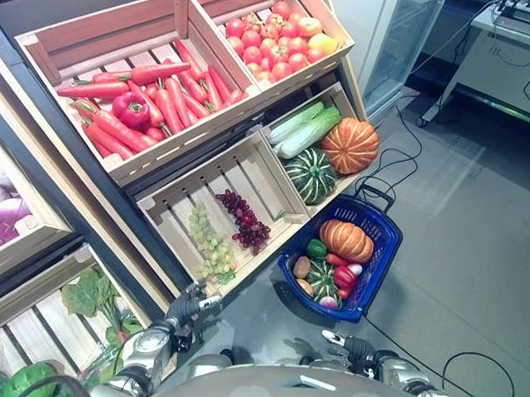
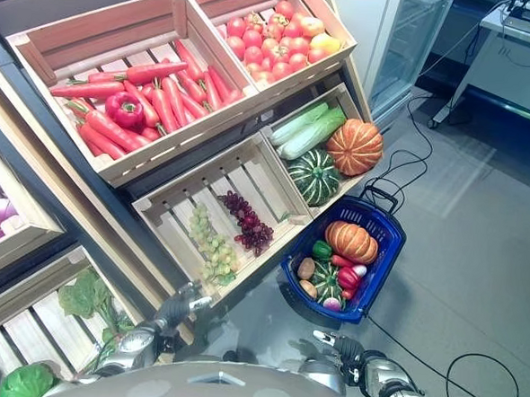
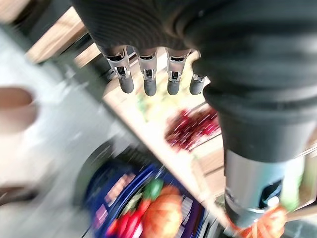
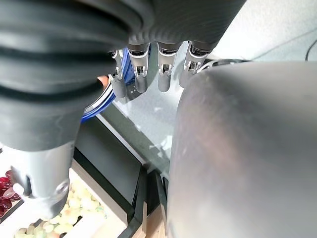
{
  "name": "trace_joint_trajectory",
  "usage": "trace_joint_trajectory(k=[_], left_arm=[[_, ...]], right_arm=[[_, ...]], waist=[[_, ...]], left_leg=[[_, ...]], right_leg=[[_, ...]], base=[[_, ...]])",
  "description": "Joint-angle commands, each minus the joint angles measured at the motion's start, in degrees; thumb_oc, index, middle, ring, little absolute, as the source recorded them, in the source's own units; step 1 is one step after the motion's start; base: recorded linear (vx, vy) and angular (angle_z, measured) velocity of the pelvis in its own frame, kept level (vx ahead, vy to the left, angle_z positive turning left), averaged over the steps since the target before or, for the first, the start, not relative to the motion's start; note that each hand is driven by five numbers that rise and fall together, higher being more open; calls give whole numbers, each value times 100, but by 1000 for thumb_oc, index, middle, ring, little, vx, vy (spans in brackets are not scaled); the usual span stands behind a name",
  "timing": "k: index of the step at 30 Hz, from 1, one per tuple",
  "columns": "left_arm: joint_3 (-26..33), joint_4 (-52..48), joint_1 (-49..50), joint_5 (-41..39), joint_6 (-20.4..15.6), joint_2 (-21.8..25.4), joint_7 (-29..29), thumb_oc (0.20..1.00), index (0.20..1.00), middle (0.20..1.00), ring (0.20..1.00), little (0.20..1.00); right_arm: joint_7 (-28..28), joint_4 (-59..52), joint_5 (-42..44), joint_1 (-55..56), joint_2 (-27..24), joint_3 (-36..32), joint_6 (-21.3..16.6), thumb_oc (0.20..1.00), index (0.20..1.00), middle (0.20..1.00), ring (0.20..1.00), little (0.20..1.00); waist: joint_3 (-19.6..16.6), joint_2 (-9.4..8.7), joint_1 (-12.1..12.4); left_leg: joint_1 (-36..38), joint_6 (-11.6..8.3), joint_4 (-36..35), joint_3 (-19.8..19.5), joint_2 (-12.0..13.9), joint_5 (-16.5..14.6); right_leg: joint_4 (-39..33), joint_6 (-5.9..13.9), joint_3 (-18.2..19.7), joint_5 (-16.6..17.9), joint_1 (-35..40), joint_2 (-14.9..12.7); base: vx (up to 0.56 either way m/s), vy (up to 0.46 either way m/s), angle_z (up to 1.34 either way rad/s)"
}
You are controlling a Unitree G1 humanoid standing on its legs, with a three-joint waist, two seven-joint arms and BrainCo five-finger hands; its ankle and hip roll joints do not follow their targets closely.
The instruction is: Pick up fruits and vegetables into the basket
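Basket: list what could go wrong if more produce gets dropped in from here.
1. The basket on the floor already looks quite full, with an orange pumpkin on top; another large item might roll out.
2. The grapes are loose bunches; a robot hand could squash or scatter them.
3. Both the left robot hand and the right robot hand hang low and empty, the left one right beside the grape crate, the right one near the basket.

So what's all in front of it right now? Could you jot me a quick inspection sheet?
Surface: grey floor, wooden crates on a sloped stand.
Job's things: blue basket on the floor holds an orange pumpkin and smaller produce; crates hold carrots, tomatoes, grapes, pumpkins.
Clutter: nothing seen.
Hands: left hand and right hand open, empty.
Cables: black cable on floor.
Surroundings: table, glass door.
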Motion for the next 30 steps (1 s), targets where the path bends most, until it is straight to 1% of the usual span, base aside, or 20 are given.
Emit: trace_joint_trajectory(k=[1,2,3,4,5,6,7,8,9,10,11,13,14,17,18,21,25,28,29,30], left_arm=[[45,-430,-657,458,-628,215,494,1000,1000,1000,1000,1000],[-44,-663,-662,-776,-824,382,-735,1000,1000,1000,1000,1000],[-151,-647,-671,-836,-1086,477,-752,1000,1000,1000,1000,1000],[-2,-837,-553,1351,-1427,389,852,1000,1000,1000,1000,1000],[-239,-846,-525,-922,-40,521,-794,1000,1000,1000,1000,1000],[-167,-951,-431,1769,-2295,453,1079,1000,1000,1000,1000,1000],[-4,-1009,-352,2376,-2557,314,1370,1000,1000,1000,1000,1000],[-386,-1685,-387,2518,-2399,738,1971,1000,1000,1000,1000,1000],[-387,-2028,-395,2715,-2353,882,2227,1000,1000,1000,1000,1000],[-361,-2318,-413,3029,-2437,1033,2546,1000,1000,1000,1000,1000],[-313,-2784,-455,3279,-2240,1212,2848,1000,1000,1000,1000,1000],[-232,-3297,-549,3843,-2103,1497,3420,1000,1000,1000,1000,1000],[-178,-3575,-614,4178,-1893,1632,3758,1000,1000,1000,1000,1000],[-116,-4493,-965,5274,-817,2125,4329,1000,1000,1000,1000,1000],[-117,-4607,-1028,5336,-653,2211,4322,1000,1000,1000,1000,1000],[-128,-4951,-1451,5623,96,2710,4393,1000,1000,1000,1000,1000],[-333,-5069,-2242,6067,741,3406,4578,1000,1000,1000,1000,1000],[-459,-5084,-2560,6214,971,3622,4572,1000,1000,1000,1000,1000],[-664,-5075,-2886,6294,1249,3838,4508,1000,1000,1000,1000,1000],[-740,-5032,-2995,6303,1297,3876,4524,1000,1000,1000,1000,1000]], right_arm=[[-70,-60,186,-371,-42,163,-346,1000,1000,1000,1000,1000],[-73,-196,262,-342,-80,146,-456,1000,1000,1000,1000,1000],[-51,-211,300,-334,-86,130,-539,1000,1000,1000,1000,1000],[-15,-267,404,-309,-112,98,-735,1000,1000,1000,1000,1000],[-5,-297,523,-304,-148,124,-875,1000,1000,1000,1000,1000],[-43,-418,610,-297,-157,132,-954,1000,1000,1000,1000,1000],[-68,-523,682,-292,-166,136,-1014,1000,1000,1000,1000,1000],[-121,-702,798,-280,-184,198,-1133,1000,1000,1000,1000,1000],[-227,-1011,806,-250,-213,211,-1097,1000,1000,1000,1000,1000],[-317,-1327,841,-215,-260,228,-1096,1000,1000,1000,1000,1000],[-446,-1776,883,-161,-331,251,-1017,1000,1000,1000,1000,1000],[-597,-2415,976,-71,-452,267,-1045,1000,1000,1000,1000,1000],[-660,-2784,1028,-24,-522,257,-1006,1000,1000,1000,1000,1000],[-932,-3958,966,137,-742,250,-1060,1000,1000,1000,1000,1000],[-969,-4089,955,162,-767,257,-1079,1000,1000,1000,1000,1000],[-1064,-4634,912,262,-935,185,-1217,1000,1000,1000,1000,1000],[-1162,-5011,921,243,-1214,69,-1414,1000,1000,1000,1000,1000],[-1206,-5155,980,218,-1369,7,-1509,1000,1000,1000,1000,1000],[-1260,-5304,971,207,-1469,-43,-1600,1000,1000,1000,1000,1000],[-1279,-5357,988,193,-1497,-62,-1610,1000,1000,1000,1000,1000]], waist=[[219,-72,-36],[253,-59,-45],[245,-71,-39],[292,-75,-25],[335,-59,-26],[388,-44,-29],[400,-28,-23],[482,-2,-51],[542,24,-71],[608,53,-94],[704,89,-123],[888,127,-189],[1003,147,-233],[1385,230,-408],[1419,234,-427],[1646,307,-565],[1928,394,-744],[2028,437,-816],[2028,461,-896],[2028,461,-899]], left_leg=[[29,449,306,359,-476,-813],[17,458,317,376,-460,-819],[-29,469,326,394,-452,-814],[-47,488,342,391,-441,-825],[-63,489,350,392,-425,-815],[-95,489,375,389,-411,-807],[-158,489,410,381,-401,-798],[-213,476,446,394,-381,-797],[-278,472,489,394,-370,-793],[-357,470,544,389,-361,-789],[-494,468,660,385,-356,-792],[-759,463,883,373,-356,-811],[-913,448,1025,372,-354,-824],[-1490,364,1524,360,-386,-839],[-1588,359,1609,364,-390,-848],[-2001,319,1990,355,-420,-854],[-2526,302,2437,386,-473,-911],[-2764,307,2607,410,-497,-918],[-3086,318,2790,462,-490,-941],[-3201,323,2858,476,-489,-952]], right_leg=[[685,173,233,-542,-237,25],[721,173,241,-560,-264,18],[733,170,247,-557,-313,16],[772,152,250,-571,-345,16],[819,144,241,-590,-373,18],[873,135,235,-600,-419,19],[898,128,229,-588,-480,18],[1027,107,222,-641,-575,12],[1132,92,217,-677,-674,3],[1245,76,215,-711,-788,-8],[1410,54,216,-749,-966,-24],[1673,19,218,-809,-1277,-61],[1793,-5,226,-832,-1430,-85],[2253,-71,264,-916,-1980,-181],[2346,-77,265,-937,-2080,-203],[2804,-140,325,-1053,-2532,-252],[3336,-227,409,-1221,-3113,-299],[3535,-250,476,-1250,-3393,-296],[3731,-253,548,-1280,-3746,-308],[3805,-254,573,-1289,-3875,-311]], base=[[33,-19,0],[0,0,0],[15,-54,0],[7,-62,-2],[7,-59,-2],[6,-37,-1],[0,0,0],[0,0,0],[-9,2,-3],[-33,6,-1],[-48,0,-2],[-85,5,-7],[-106,14,-7],[-85,26,-8],[-64,27,-2],[-9,18,-5],[-11,18,-4],[1,3,-2],[-4,3,-11],[-10,-4,-10]])
